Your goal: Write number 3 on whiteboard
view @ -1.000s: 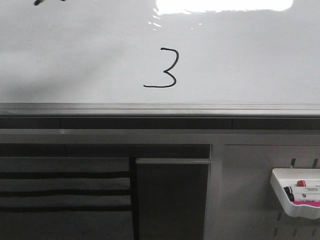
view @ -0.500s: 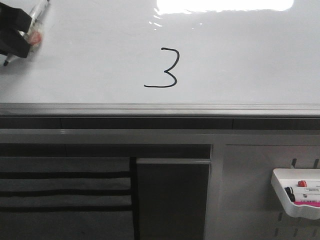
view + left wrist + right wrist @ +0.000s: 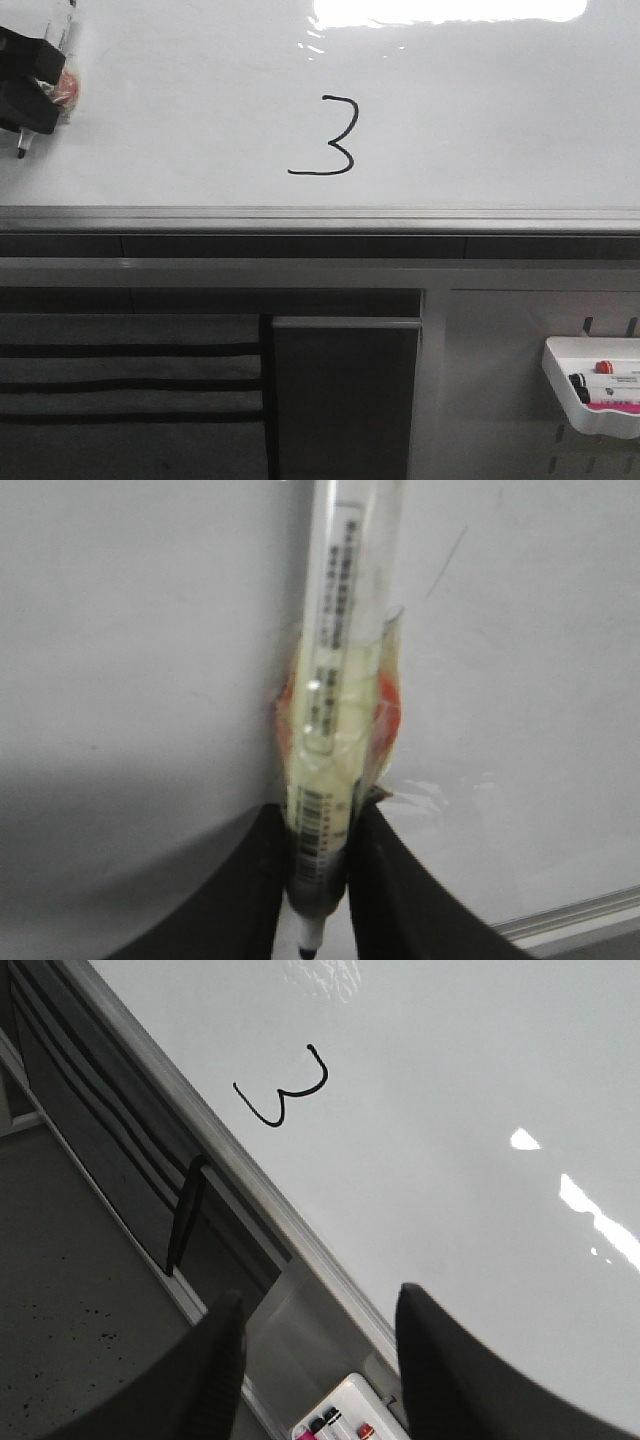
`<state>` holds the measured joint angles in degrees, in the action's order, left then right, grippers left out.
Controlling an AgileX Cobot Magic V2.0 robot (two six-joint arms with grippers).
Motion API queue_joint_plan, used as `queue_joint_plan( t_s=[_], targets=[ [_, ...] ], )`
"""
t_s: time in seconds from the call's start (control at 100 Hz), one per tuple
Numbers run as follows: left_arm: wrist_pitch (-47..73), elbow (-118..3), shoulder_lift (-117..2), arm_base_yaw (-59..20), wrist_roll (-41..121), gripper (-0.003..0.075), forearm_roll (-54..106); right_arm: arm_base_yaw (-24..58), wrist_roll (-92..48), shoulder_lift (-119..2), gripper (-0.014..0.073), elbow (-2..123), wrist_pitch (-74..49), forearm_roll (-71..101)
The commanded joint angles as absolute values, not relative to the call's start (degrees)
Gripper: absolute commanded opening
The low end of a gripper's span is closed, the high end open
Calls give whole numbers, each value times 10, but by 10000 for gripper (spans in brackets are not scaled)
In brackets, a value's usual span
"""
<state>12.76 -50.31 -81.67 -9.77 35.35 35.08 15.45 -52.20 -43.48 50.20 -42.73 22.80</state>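
Note:
The whiteboard (image 3: 480,120) is large, glossy and white, with a grey metal lower edge. A thin black number 3 (image 3: 328,138) with a long tail curling left is drawn near its middle; it also shows in the right wrist view (image 3: 285,1090). My left gripper (image 3: 30,95) is at the board's far left, well away from the digit, shut on a marker (image 3: 335,730) with a clear taped barrel and dark tip pointing down. My right gripper (image 3: 318,1305) is open and empty, out of the front view, hovering over the board's lower edge.
Below the board run a grey rail (image 3: 320,220) and dark panels. A grey perforated panel carries a small white tray (image 3: 595,400) with spare markers at the lower right, also in the right wrist view (image 3: 340,1420). A bright light reflection (image 3: 450,10) sits at the board's top.
My left gripper with the marker came into view at the board's upper left and has moved slightly down. The digit 3 is unchanged.

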Motion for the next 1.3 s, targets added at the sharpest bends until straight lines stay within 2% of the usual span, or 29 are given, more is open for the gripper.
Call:
queue_joint_plan(
  t_s=[0.0, 0.08, 0.15, 0.33, 0.53, 0.64, 0.75, 0.85, 0.92, 1.02, 1.11, 1.29],
  targets=[
    [98, -517, -802, -94, 346, 279, 360, 151, -521, -432, 305, 516, -389, 239],
    [99, -519, -802, -94, 346, 393, 359, 151, -506, -432, 305, 516, -389, 240],
    [100, -520, -796, -94, 346, 442, 343, 151, -473, -432, 305, 516, -392, 240],
    [172, -520, -733, -94, 346, 441, 288, 151, -351, -431, 302, 519, -400, 224],
    [294, -520, -610, -94, 330, 439, 217, 151, -70, -431, 260, 519, -442, 46],
    [357, -520, -539, -94, 232, 438, 119, 151, 39, -430, 223, 519, -494, -53],
    [373, -506, -478, -94, 116, 434, 20, 151, 66, -403, 174, 499, -471, -62],
    [335, -463, -412, -94, 87, 377, 0, 151, 69, -355, 113, 451, -399, -60],
    [295, -423, -371, -94, 87, 296, 0, 151, 69, -314, 46, 414, -348, -60],
    [233, -369, -325, -94, 87, 127, 0, 151, 69, -257, -71, 368, -282, -60],
    [176, -331, -301, -94, 87, -16, 5, 151, 69, -222, -69, 336, -250, -60],
    [156, -308, -297, -94, 86, -20, 43, 151, 69, -195, -69, 297, -252, -58]
  ],
)
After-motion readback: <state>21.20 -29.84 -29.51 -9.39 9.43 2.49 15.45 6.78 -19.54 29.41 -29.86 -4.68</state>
